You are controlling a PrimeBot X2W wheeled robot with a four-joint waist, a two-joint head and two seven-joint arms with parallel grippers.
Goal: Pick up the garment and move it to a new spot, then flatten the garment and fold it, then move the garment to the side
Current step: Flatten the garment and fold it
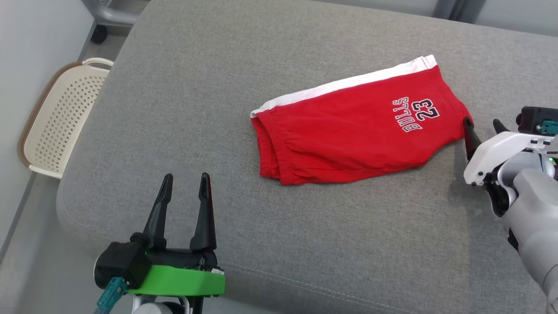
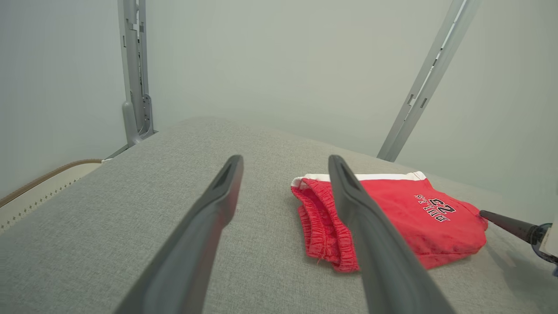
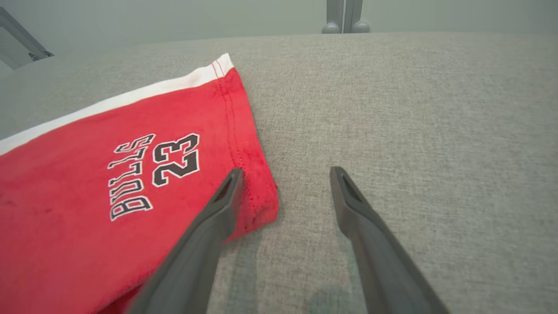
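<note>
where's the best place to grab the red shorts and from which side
Probably the leg hem corner, from the robot's right: the red shorts lie flat with that hem facing the open right gripper, one of its fingers over the corner. A low pinch there should lift the layers together.

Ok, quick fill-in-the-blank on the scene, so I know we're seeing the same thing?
The main colour of the shorts is ____.
The number printed beside BULLS is ____.
The left hand and right hand are both ____, holding nothing.
Missing words: red; 23; open.
</note>
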